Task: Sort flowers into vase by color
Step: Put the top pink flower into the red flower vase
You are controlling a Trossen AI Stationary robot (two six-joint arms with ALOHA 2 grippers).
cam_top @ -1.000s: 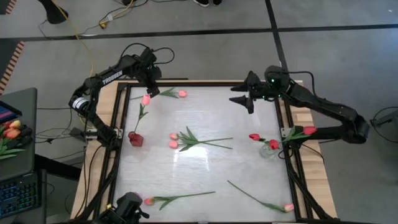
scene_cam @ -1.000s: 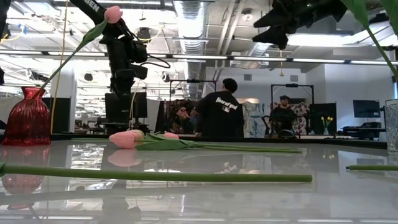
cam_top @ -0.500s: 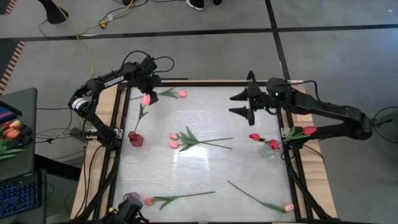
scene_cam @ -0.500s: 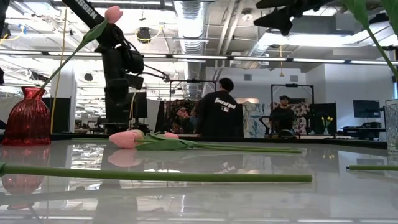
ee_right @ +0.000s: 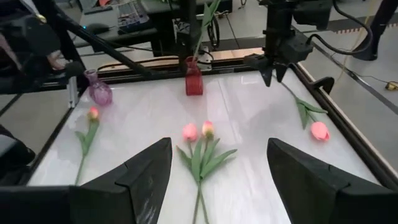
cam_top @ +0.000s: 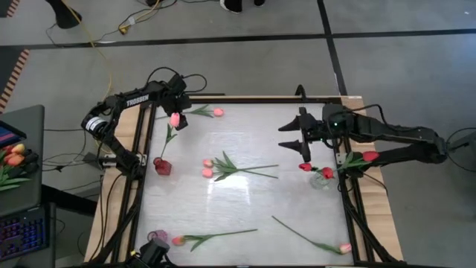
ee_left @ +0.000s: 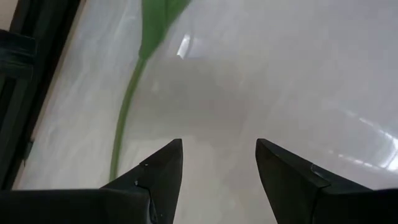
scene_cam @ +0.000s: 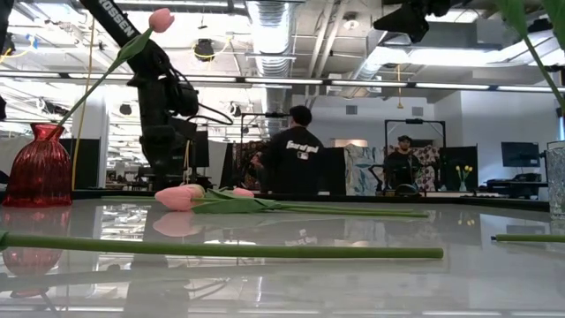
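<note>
Loose pink tulips lie flat on the white table: one at the far left (cam_top: 216,112), a pair in the middle (cam_top: 209,167), one near left (cam_top: 178,240), one near right (cam_top: 344,248). A red vase (cam_top: 162,166) holds one pink tulip (cam_top: 175,119). A clear vase (cam_top: 321,179) holds red tulips (cam_top: 305,165). My left gripper (ee_left: 217,155) points down, open, just above the table beside the far-left tulip's stem (ee_left: 126,109). My right gripper (cam_top: 286,138) hangs open and roughly level, high above the table next to the clear vase.
A purple vase (ee_right: 99,92) stands at the near left corner. A black frame (cam_top: 141,149) runs round the table. Orange tulips (cam_top: 13,156) lie on a side desk off the left edge. People stand in the room beyond (scene_cam: 296,155).
My left gripper has come down toward the far-left tulip's stem, staying open. My right gripper has swung level from the far edge toward the near edge, ending beside the clear vase, still open. No flower has moved.
</note>
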